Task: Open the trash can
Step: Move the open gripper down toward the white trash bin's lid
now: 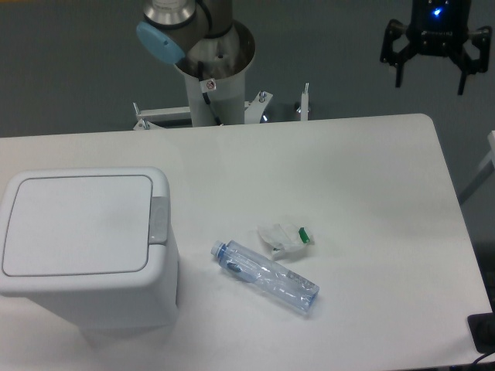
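The trash can (85, 247) is a large white boxy bin at the table's front left. Its flat lid (77, 222) lies shut, with the small grey push tab (158, 219) on its right edge. My gripper (434, 77) is black, hangs at the top right beyond the table's far edge, and its fingers are spread open with nothing between them. It is far from the trash can, high and to the right of it.
A clear plastic bottle (265, 276) lies on its side right of the bin. A crumpled white wrapper with a green bit (285, 238) lies just behind it. The arm's base column (213, 85) stands at the table's far edge. The white table (371, 201) ends at right.
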### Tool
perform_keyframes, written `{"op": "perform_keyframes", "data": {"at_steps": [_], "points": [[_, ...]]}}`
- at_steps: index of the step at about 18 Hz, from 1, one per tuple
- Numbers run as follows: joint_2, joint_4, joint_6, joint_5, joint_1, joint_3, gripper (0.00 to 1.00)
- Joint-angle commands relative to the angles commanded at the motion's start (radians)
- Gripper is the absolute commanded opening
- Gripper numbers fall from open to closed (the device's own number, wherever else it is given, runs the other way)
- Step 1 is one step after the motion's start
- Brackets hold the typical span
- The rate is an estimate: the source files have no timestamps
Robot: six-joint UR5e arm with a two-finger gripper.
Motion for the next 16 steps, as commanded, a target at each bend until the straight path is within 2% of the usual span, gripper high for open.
{"op": "perform_keyframes", "data": {"at_steps": [4,7,10,11,13,16], "points": [[-0.002,0.020,-0.008,0.003,-0.031,-0.003,1.00],[-0.018,0.047,-0.214,0.002,-0.095,-0.002,1.00],[-0.052,0.112,-0.360,0.003,-0.175,0.000,1.00],[-0.070,0.130,-0.455,0.003,-0.210,0.017,1.00],[-0.103,0.137,-0.662,-0.006,-0.299,0.076,1.00],[-0.117,0.135,-0.883,-0.053,-0.340,0.092,1.00]]}}
